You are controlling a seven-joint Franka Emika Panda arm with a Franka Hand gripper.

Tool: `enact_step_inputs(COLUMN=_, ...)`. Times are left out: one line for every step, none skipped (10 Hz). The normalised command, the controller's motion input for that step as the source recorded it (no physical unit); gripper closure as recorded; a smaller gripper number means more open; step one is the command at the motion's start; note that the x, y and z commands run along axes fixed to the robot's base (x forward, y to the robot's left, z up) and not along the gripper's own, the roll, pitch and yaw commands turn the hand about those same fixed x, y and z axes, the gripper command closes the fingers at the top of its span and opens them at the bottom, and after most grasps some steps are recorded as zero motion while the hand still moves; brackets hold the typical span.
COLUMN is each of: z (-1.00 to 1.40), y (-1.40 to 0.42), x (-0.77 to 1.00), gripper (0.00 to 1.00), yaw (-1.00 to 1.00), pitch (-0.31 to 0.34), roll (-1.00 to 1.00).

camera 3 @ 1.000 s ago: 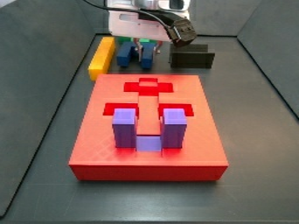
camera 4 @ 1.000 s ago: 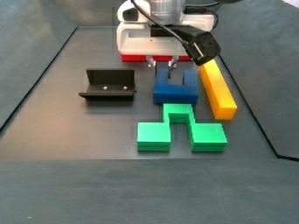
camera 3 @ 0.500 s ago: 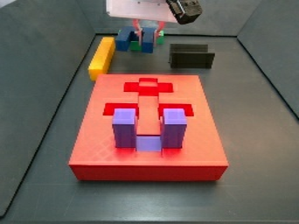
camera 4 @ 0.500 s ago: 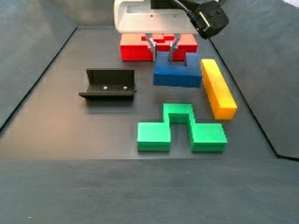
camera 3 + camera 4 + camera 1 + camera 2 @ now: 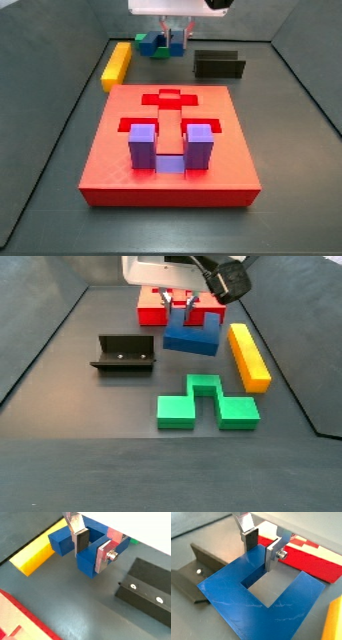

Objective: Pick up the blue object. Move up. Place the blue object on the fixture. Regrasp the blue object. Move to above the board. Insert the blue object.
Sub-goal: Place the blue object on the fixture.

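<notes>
Blue object [image 5: 193,334] clamped in the pincer [image 5: 185,305] — aloft, beside the fixture [image 5: 123,353].

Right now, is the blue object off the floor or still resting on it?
Off the floor: the blue object hangs tilted from the gripper, whose fingers clamp one prong.

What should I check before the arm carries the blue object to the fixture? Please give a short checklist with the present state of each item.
1. Tool shut on one prong of the blue object: ok, in both wrist views.
2. Blue object clear of the floor: ok in a side view; it hangs tilted.
3. Fixture open and unoccupied: ok.
4. Path past the yellow bar and green block: ok, both lie aside.
5. Grip firm enough not to slip: cannot tell.
</notes>
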Motion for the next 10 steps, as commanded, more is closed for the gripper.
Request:
enact_step_inputs(z=0.13, y=0.01, x=0.25, gripper=1.00, yaw=-0.15, pitch=-0.331, roll=-0.80)
enact_step_inputs(z=0.21, y=0.02, x=0.19, gripper=1.00, yaw=0.00, pitch=-0.240, roll=-0.84)
enact_step_inputs(z=0.33, y=0.00, x=0.37, gripper=1.00, yaw=0.00, pitch=-0.094, roll=-0.66)
enact_step_inputs(z=0.58, y=0.00, x=0.59, gripper=1.00, yaw=0.00, pitch=0.320, roll=-0.23)
enact_step_inputs(z=0.48, y=0.05, x=0.62, gripper=1.00, yaw=0.08, pitch=0.374, roll=-0.17)
enact_step_inputs(z=0.28, y=0.01, x=0.67, gripper=1.00, yaw=0.15, pitch=0.383, roll=-0.21)
enact_step_inputs(z=0.18, y=0.01, x=0.72, gripper=1.00, yaw=0.14, pitch=0.383, roll=-0.27)
enact_step_inputs(z=0.11, y=0.00, x=0.69, gripper=1.00, yaw=0.16, pitch=0.329, roll=-0.37)
enact_step_inputs(z=0.08, y=0.02, x=0.65, gripper=1.00, yaw=0.16, pitch=0.274, roll=-0.50)
enact_step_inputs(z=0.05, y=0.07, x=0.61, gripper=1.00, yaw=0.13, pitch=0.183, roll=-0.65)
